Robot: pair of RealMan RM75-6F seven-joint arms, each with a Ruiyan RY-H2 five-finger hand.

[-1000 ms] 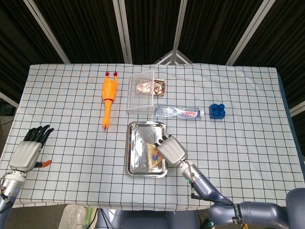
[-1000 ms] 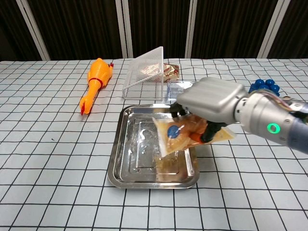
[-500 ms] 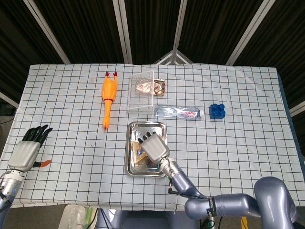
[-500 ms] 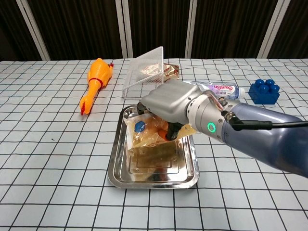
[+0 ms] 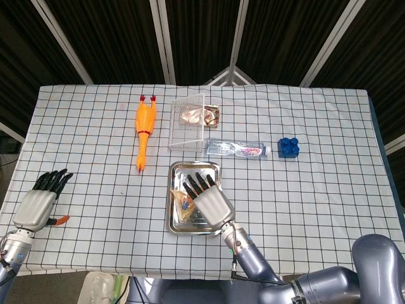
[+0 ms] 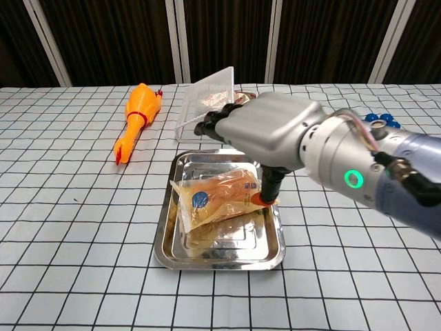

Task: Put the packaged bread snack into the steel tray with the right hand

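The packaged bread snack [image 6: 219, 198] [image 5: 184, 204], a clear bag with a blue round label, lies flat in the steel tray [image 6: 172, 252] [image 5: 193, 167]. My right hand [image 6: 265, 131] [image 5: 209, 198] hovers above the tray with its fingers stretched out and apart; its thumb points down with the tip at the bag's right end. I cannot tell whether the thumb touches the bag. My left hand [image 5: 39, 201] hovers above the table's near left edge, fingers extended, holding nothing; the chest view does not show it.
An orange rubber chicken [image 5: 144, 130] [image 6: 136, 114] lies left of the tray. A clear box with snacks [image 5: 193, 120] [image 6: 207, 103], a water bottle [image 5: 237, 149] and a blue block [image 5: 289, 147] sit behind the tray.
The right hand let go of the snack bag, opened its fingers and rose above the tray. The bag dropped flat into the tray. The left hand barely shifted.
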